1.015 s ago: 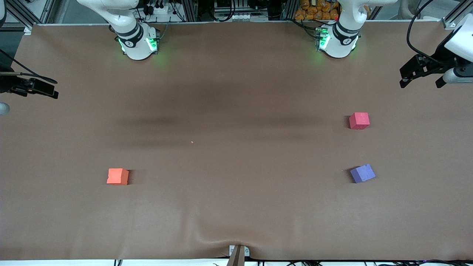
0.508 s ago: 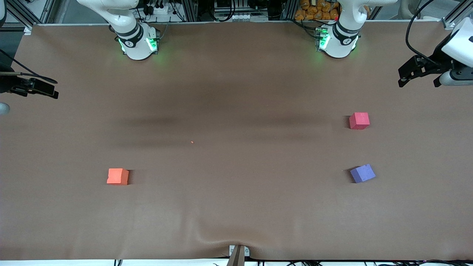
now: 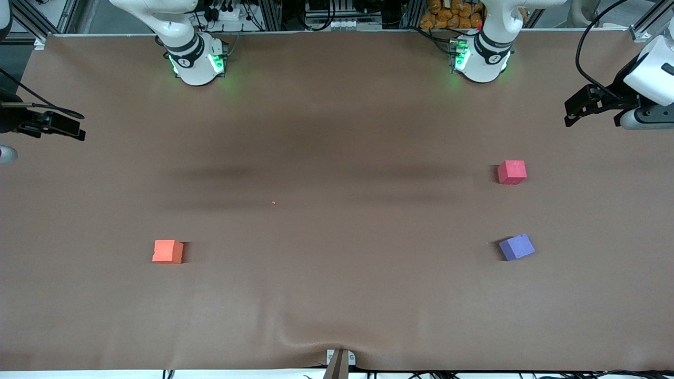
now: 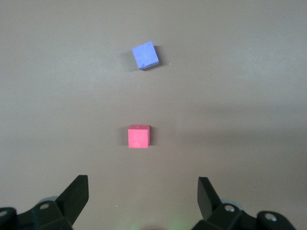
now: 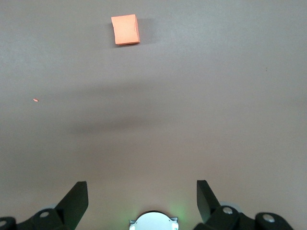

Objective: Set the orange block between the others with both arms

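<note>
The orange block (image 3: 168,251) (image 5: 125,29) lies on the brown table toward the right arm's end. The others sit toward the left arm's end: a pinkish-red cube (image 3: 512,172) (image 4: 138,136), and a purple-blue cube (image 3: 517,247) (image 4: 145,55) nearer to the front camera. A bare gap separates those two. My left gripper (image 3: 591,118) (image 4: 143,191) hangs open and empty in the air over the left arm's end of the table. My right gripper (image 3: 73,131) (image 5: 142,194) hangs open and empty over the right arm's end of the table.
The two arm bases (image 3: 197,60) (image 3: 479,58) glow green along the table's back edge. A tiny orange speck (image 3: 273,202) lies mid-table. The brown cover wrinkles around a small mount (image 3: 339,360) at the front edge.
The left gripper has sunk slightly and drifted a little toward the table's middle. The right gripper has barely shifted. The three cubes have not moved.
</note>
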Robot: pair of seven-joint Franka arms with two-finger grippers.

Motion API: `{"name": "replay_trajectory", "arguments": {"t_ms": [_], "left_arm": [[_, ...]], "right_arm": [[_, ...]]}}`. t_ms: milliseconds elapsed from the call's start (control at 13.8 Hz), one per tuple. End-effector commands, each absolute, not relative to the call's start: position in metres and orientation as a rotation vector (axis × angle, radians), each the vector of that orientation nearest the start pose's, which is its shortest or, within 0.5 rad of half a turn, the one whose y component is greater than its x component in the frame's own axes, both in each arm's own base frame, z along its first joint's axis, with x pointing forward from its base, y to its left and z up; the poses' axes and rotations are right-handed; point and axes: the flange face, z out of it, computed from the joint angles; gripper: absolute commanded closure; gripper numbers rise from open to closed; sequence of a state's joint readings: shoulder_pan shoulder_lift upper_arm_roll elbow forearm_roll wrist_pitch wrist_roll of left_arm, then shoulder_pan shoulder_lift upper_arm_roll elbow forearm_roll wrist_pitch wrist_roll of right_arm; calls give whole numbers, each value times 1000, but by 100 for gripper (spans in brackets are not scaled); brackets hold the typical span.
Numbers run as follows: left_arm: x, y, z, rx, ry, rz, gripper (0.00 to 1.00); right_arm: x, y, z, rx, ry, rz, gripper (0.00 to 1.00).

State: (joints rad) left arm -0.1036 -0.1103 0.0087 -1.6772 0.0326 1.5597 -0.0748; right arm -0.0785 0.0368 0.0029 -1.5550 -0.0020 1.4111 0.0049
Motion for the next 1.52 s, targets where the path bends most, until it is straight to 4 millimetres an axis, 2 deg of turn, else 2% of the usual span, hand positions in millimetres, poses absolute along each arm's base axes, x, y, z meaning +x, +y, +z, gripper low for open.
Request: {"name": "replay_trajectory", "arguments": {"t_ms": [0,290,580,725,870,1015,1233,1450], "left_arm": [[519,-44,635,-3102,27,24,0],[520,-44,634,-3102,27,26,0],[520,-44,634,-3102,27,24,0],[520,-43,634,-3104,25,24,0],[520,-44,634,-3102,27,24,0],[519,-44,636,-3102,27,19,0],[519,-43,636,-3104,25,19,0],[518,-43,637,-3104,27,14,0]], "right_arm": [[544,-38,601,-3114,140,275,0],[544,-38,600,-3114,140,275,0],[546,-29,600,-3125,113,272,0],[553,-27,591,-3116,109,271,0],[559,-11,581,-3089,72,294,0],[566,-4,570,-3058,59,306,0],[579,0,552,-3073,35,300,0],[583,-1,544,-3082,35,301,0]]}}
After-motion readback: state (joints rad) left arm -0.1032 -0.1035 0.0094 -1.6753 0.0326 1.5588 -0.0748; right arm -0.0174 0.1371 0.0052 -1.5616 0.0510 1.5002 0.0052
